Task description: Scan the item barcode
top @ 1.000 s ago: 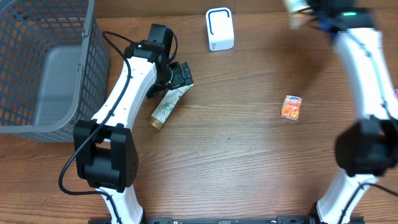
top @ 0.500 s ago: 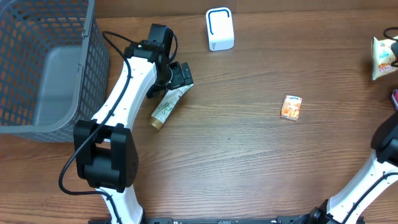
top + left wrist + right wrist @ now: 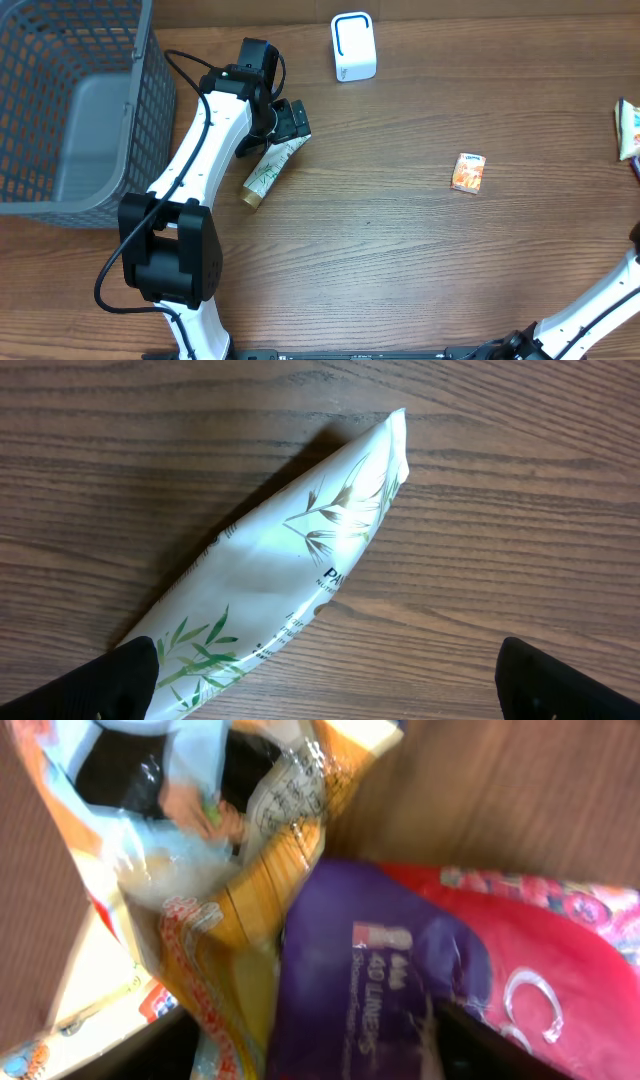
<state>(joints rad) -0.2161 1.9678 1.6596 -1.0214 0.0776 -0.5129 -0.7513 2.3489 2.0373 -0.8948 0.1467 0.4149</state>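
The left gripper [image 3: 340, 685] is held low over the wooden table [image 3: 400, 260], its 2 fingertips [image 3: 120, 680] set wide apart with nothing clasped between them. A white tube [image 3: 268, 167] printed with green leaves is seen lying flat on the wood beneath it, angled, with its flat crimped end toward the gripper and its brown cap toward the near edge of the table. In the left wrist view the lower end of the tube is partly covered by the left-hand fingertip, though whether it is touched cannot be told. The white scanner [image 3: 353, 46] with its blue-rimmed window is stood near the far edge, well apart from the tube. A grey mesh basket [image 3: 150, 90] is placed at the far left corner, beside the left arm. A small orange packet [image 3: 468, 172] is found alone on the open wood, right of centre. At the right edge of the overhead view, part of a snack bag [image 3: 628, 128] is shown, cut off by the frame. In the blurred right wrist view that bag is seen next to a purple and red packet [image 3: 540, 960], the 2 overlapping. The right gripper [image 3: 320, 1055] is shown only as dark blurred shapes along the lower edge, its jaws spread, though whether they are still opening cannot be told.
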